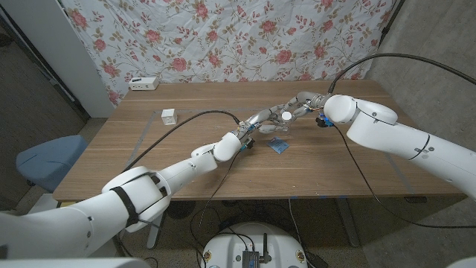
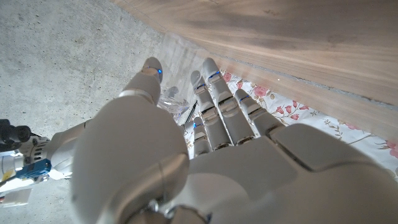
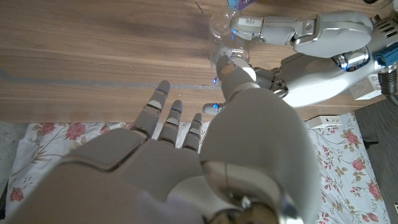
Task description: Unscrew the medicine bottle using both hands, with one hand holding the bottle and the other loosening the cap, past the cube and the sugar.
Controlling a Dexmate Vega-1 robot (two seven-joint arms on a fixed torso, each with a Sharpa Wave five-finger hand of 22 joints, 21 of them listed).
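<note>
The clear medicine bottle (image 1: 277, 119) with a white cap (image 1: 286, 116) is held above mid-table.

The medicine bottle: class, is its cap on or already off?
Cannot tell. The medicine bottle sits between the left hand and right hand; fingers hide whether the white cap is seated.

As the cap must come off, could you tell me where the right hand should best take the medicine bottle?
Probably at its white cap, coming from the robot's right: the left hand wraps the clear body of the medicine bottle, and the cap end points up.
</note>
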